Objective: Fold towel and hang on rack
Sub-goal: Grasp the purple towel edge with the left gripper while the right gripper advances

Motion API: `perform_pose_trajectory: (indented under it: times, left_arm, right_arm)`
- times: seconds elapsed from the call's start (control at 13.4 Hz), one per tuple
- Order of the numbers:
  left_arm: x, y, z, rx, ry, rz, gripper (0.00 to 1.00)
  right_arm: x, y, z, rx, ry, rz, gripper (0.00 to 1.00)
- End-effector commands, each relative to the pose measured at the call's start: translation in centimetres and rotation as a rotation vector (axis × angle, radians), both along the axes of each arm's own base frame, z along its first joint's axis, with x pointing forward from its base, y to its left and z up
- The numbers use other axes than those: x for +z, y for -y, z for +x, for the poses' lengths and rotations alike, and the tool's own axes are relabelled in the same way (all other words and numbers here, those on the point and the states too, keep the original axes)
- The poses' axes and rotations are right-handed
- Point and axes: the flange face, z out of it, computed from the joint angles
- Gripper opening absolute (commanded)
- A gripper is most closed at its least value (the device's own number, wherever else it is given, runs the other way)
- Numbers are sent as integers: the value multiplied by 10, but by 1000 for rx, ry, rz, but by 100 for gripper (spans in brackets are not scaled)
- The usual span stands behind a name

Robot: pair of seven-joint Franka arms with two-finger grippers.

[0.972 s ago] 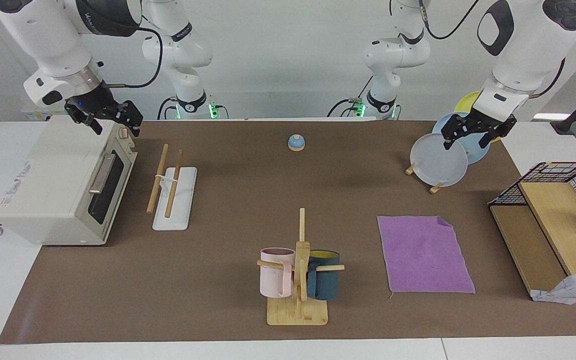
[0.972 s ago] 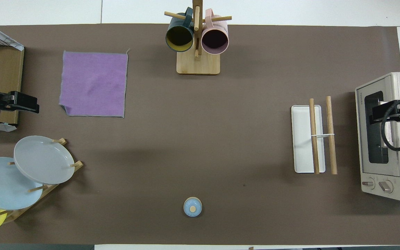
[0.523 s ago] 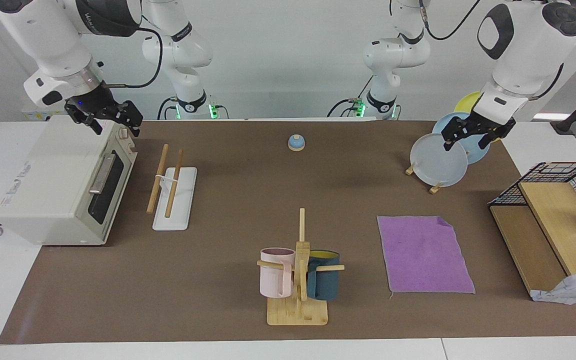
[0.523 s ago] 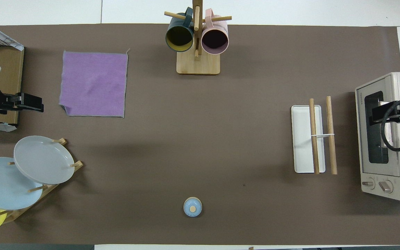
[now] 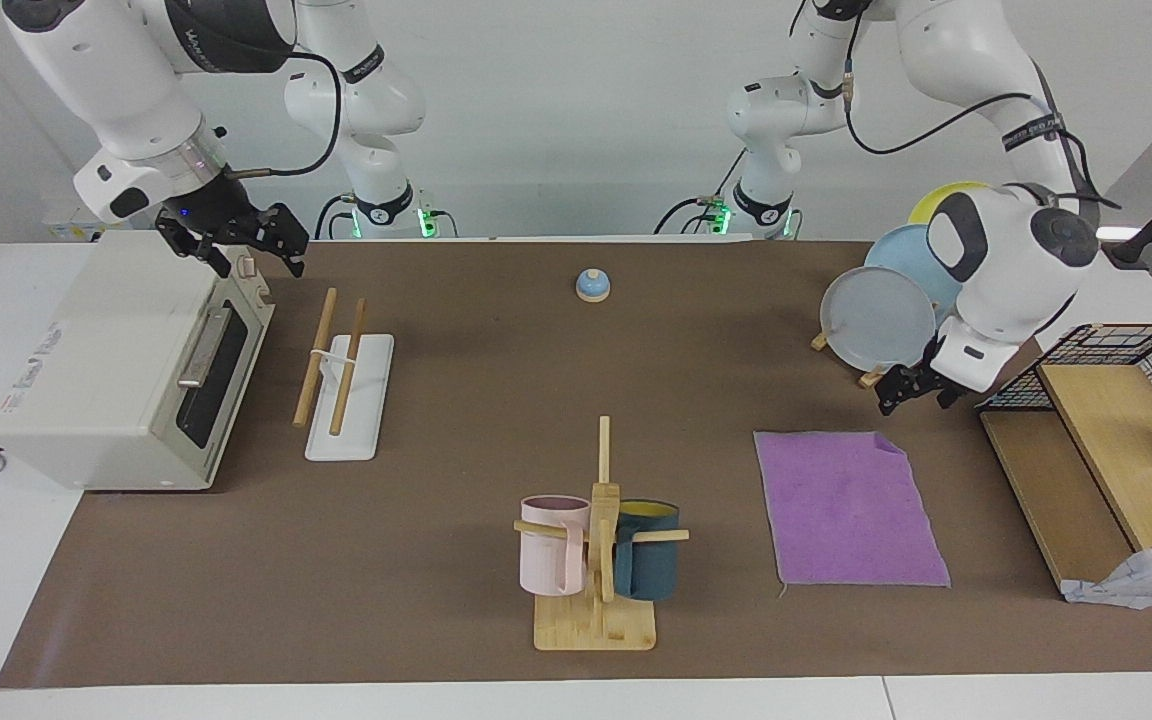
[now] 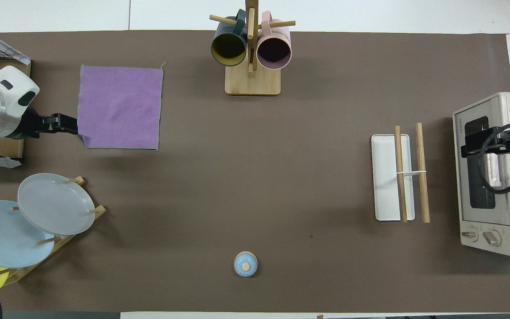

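The purple towel (image 5: pixel 846 510) (image 6: pixel 120 106) lies flat on the brown mat toward the left arm's end, one corner turned up to show grey. My left gripper (image 5: pixel 913 398) (image 6: pixel 71 125) hangs low and open, just off that turned corner and the towel's edge, holding nothing. The rack (image 5: pixel 341 365) (image 6: pixel 407 177), two wooden rods on a white base, stands toward the right arm's end beside the toaster oven. My right gripper (image 5: pixel 254 258) (image 6: pixel 494 142) is open and empty above the toaster oven's top front edge.
A bamboo mug tree (image 5: pixel 601 540) (image 6: pixel 250 48) with a pink and a teal mug stands mid-table, farther from the robots. A plate stand (image 5: pixel 876 320) (image 6: pixel 56 204) is near the left arm. A toaster oven (image 5: pixel 126 360), a blue bell (image 5: pixel 592 285) and a wooden shelf with wire basket (image 5: pixel 1096 440) also stand here.
My left arm has swung down to just beside the towel's turned corner. The right gripper has shifted slightly toward the rack. The towel has not moved.
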Motion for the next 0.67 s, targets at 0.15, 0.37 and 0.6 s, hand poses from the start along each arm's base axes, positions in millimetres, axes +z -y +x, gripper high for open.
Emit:
perform_pose_trajectory:
  times: [0.15,0.37,0.6]
  left_arm:
    - [-47,-22,15,132,7,-106,94]
    - [-52,-38,13,171,1,-122,79]
    - [-60,-35,14,170,2,-121,69]
  right_arm:
    - [-53,-26,5,-86,-6,179,100]
    - [-66,-67,7,-159,-31,196,100]
    - [-85,-103,12,-270,-43,324,100]
